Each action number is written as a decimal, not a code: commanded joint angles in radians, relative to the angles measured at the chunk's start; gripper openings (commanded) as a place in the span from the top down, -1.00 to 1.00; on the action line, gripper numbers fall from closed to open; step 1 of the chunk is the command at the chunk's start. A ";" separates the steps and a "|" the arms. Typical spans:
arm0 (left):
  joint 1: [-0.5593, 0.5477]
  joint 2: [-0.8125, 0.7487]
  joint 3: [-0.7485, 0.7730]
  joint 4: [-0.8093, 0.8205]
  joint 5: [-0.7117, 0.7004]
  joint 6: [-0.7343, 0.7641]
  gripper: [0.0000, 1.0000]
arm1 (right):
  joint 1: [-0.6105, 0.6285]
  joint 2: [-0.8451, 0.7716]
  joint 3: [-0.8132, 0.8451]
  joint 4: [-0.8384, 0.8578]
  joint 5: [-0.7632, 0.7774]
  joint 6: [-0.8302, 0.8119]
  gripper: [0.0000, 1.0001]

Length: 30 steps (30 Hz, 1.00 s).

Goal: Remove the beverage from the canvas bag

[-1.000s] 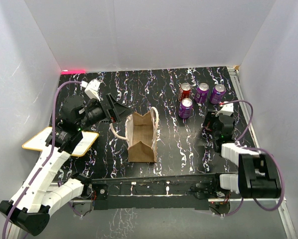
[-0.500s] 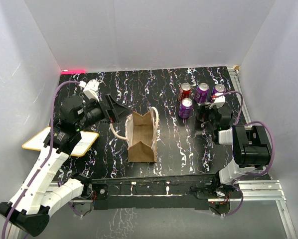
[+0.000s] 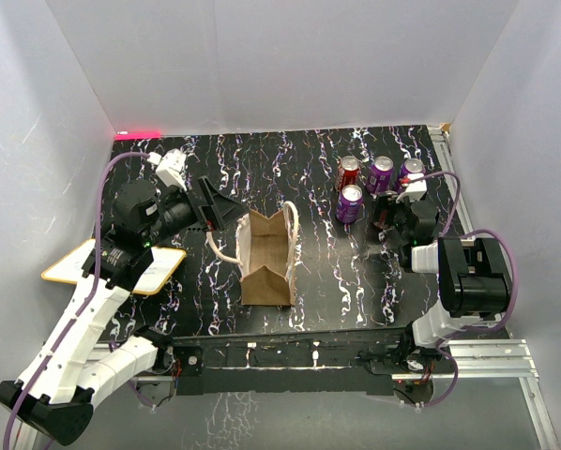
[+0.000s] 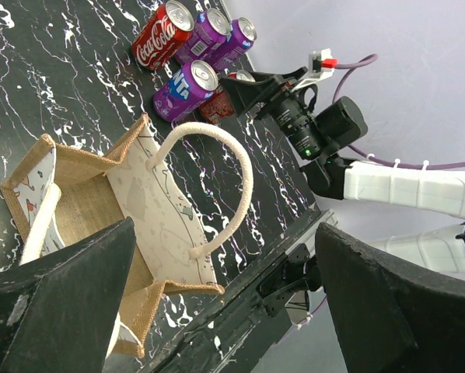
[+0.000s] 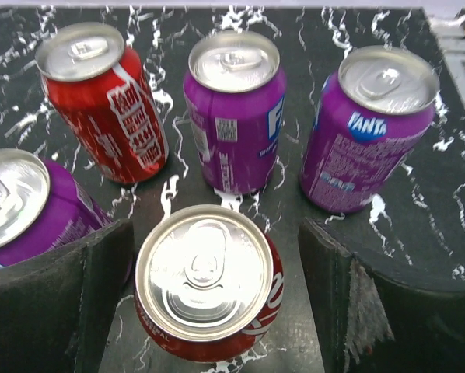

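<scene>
Right of the canvas bag (image 4: 151, 194), the right gripper (image 5: 217, 299) straddles a red can (image 5: 205, 272), spread, parking it beside four other cans (image 5: 234, 116). The left gripper (image 4: 225, 249), also spread, guards the bag's mouth.

Canvas bag (image 3: 266, 258) stands upright mid-table (image 3: 290, 169). Row of 3 cans (image 3: 381, 173) at bag's 1 o'clock, far side. 4th can (image 3: 350, 203) sits just before the row's left end. 5th can (image 5: 205, 264) at its 3 o'clock, betw. right end effector (image 5: 215, 295) fingers. Left end effector (image 3: 222, 211) just beside bag's 10 o'clock. Board (image 3: 69, 267) at bag's 9 o'clock, by table's left edge.
</scene>
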 commanded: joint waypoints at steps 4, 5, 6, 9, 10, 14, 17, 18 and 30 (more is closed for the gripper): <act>0.006 -0.015 0.003 0.008 -0.013 0.020 -0.94 | 0.004 -0.147 0.011 -0.026 0.090 0.041 -0.96; 0.006 -0.017 -0.003 0.005 -0.021 0.025 -0.94 | 0.003 -0.188 0.018 -0.090 0.121 0.059 -0.96; 0.006 -0.020 -0.013 0.002 -0.030 0.031 -0.94 | 0.004 -0.233 0.027 -0.166 0.149 0.087 -0.96; 0.006 -0.028 -0.046 -0.003 -0.062 0.038 -0.94 | 0.007 -0.366 0.076 -0.451 0.172 0.166 -0.96; 0.006 -0.031 -0.054 0.002 -0.067 0.038 -0.94 | 0.013 -0.424 0.090 -0.541 0.175 0.200 -0.96; 0.006 -0.022 -0.054 0.027 -0.087 0.043 -0.94 | 0.020 -0.645 0.164 -0.840 0.110 0.338 -0.96; 0.006 0.003 -0.031 0.040 -0.123 0.070 -0.94 | 0.024 -0.724 0.307 -1.063 -0.044 0.383 -0.96; 0.006 0.012 -0.019 0.038 -0.143 0.085 -0.94 | 0.026 -0.735 0.361 -1.157 -0.100 0.388 -0.96; 0.006 -0.032 0.224 -0.066 -0.475 0.341 -0.94 | 0.130 -0.795 1.055 -1.638 -0.134 0.246 -0.96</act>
